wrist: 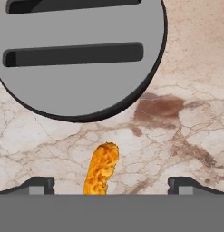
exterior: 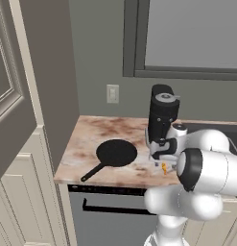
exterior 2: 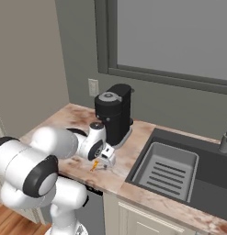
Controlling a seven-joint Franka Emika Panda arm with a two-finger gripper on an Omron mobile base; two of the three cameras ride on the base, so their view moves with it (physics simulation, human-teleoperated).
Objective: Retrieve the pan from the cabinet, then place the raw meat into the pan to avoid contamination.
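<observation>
Pan (exterior: 116,153) first: you have it out on the marbled counter (exterior: 91,139), flat, black and with nothing in it, its long thin handle running toward the counter's front edge at the left. The tall cream cabinet (exterior: 14,192) stands just left of that counter, one door swung open at the left edge of your left base view.

Look right of the pan and you find the raw meat (exterior: 164,167), a tiny orange-yellow piece lying on the counter near the front edge, apart from the pan. In your hand view the raw meat (wrist: 101,168) lies bare on the stone, elongated, one end pointing toward the grey round base with two dark slots (wrist: 77,54) above it; the two are near but not touching.

Your gripper (wrist: 111,183) is released: the two dark finger tips stand wide at either side of the meat, with stone showing between each tip and the piece, so nothing is grasped. From the right base view the gripper (exterior 2: 105,163) hangs low over the counter with the orange piece just beside it.

Behind the hand stands a black coffee machine (exterior 2: 114,112) on the counter. Further right, the sink (exterior 2: 211,170) holds a grey ribbed tray (exterior 2: 166,170), and you can see nothing lying in that tray.
</observation>
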